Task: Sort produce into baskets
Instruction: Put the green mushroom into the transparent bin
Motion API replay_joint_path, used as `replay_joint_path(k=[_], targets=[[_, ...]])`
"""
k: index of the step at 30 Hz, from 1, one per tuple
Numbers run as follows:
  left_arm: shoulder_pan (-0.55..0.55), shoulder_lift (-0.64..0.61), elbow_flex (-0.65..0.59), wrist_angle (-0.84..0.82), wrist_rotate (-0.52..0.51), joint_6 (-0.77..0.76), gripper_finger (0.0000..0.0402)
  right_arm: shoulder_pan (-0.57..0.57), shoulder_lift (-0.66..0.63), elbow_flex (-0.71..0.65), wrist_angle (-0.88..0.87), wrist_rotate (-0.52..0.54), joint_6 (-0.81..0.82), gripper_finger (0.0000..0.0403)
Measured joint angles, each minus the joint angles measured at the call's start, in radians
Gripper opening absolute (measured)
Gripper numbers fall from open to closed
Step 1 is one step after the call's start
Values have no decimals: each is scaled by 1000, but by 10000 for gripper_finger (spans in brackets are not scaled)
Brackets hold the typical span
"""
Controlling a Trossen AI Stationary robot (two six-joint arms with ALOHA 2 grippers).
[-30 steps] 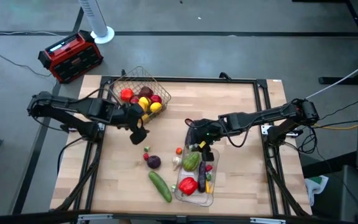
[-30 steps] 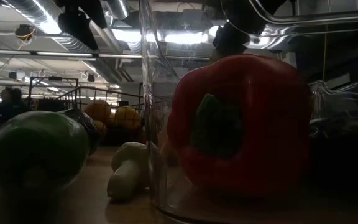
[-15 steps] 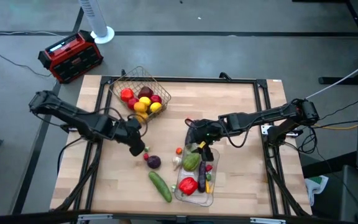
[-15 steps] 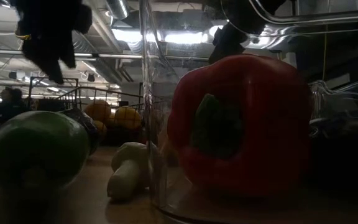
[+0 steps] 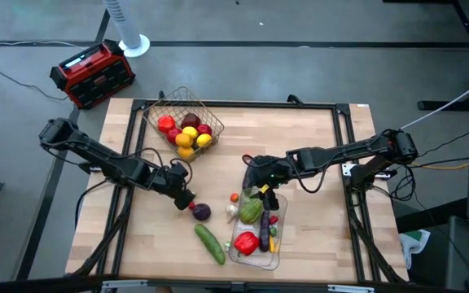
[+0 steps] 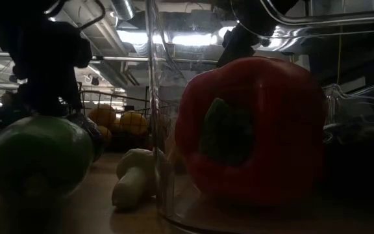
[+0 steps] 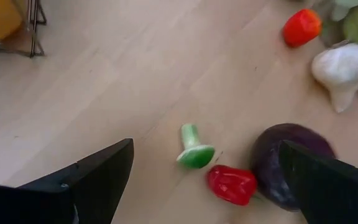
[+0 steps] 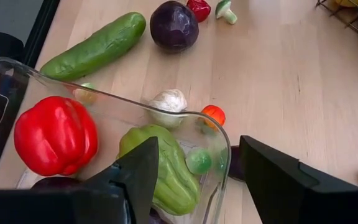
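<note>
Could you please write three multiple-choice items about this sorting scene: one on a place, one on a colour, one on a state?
1. Where does the long green cucumber lie?
A. on the wooden table
B. in the bronze wire-mesh basket
C. in the clear plastic tray

2. What colour is the big pepper in the tray?
A. yellow
B. red
C. purple

3. How is the left gripper?
A. shut on a fruit
B. open
C. out of view

Answers: 1 A, it lies on bare wood beside the tray. 2 B, the right wrist view shows it red. 3 B, its fingers stand apart, empty.
</note>
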Motion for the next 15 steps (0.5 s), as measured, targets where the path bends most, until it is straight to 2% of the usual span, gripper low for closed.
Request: replay_joint_path(k=[15], targets=[[0,246,-11,172,4,-2,390,0,0,0,3,0,0,221]])
